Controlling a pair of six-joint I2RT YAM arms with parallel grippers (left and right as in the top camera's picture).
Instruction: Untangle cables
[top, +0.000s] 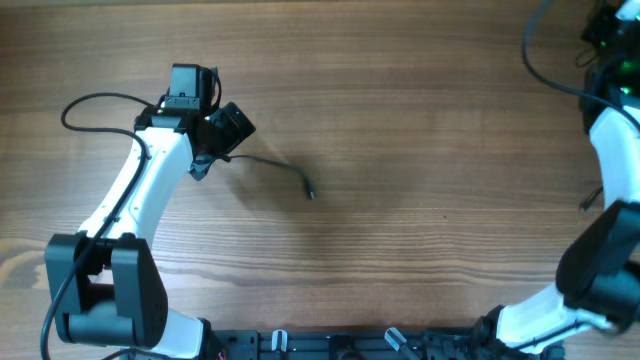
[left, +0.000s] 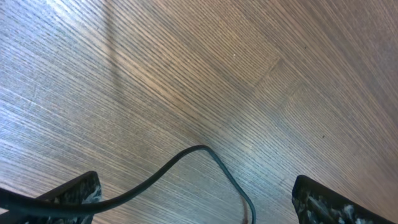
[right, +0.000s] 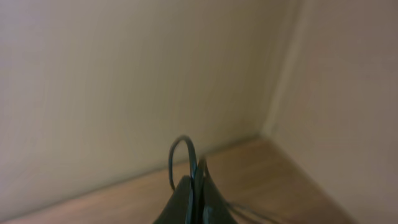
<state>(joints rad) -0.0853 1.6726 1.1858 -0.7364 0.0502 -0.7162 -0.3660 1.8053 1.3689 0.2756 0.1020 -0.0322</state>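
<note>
A thin black cable (top: 270, 162) lies on the wooden table and runs from my left gripper (top: 212, 140) rightward to a small plug end (top: 309, 193). In the left wrist view this cable (left: 186, 152) arcs across the table between the wide-open fingers of my left gripper (left: 196, 190) and passes over the left finger. My right gripper (right: 198, 182) is raised at the far right corner and shut on a thin black cable (right: 184, 152), which loops above the fingertips. A strand (top: 535, 55) hangs in a curve at the top right of the overhead view.
A thicker black wire (top: 75, 108) of the left arm loops out at the far left. A short dark cable end (top: 590, 203) shows beside the right arm. A beige wall (right: 124, 81) stands behind the table's far corner.
</note>
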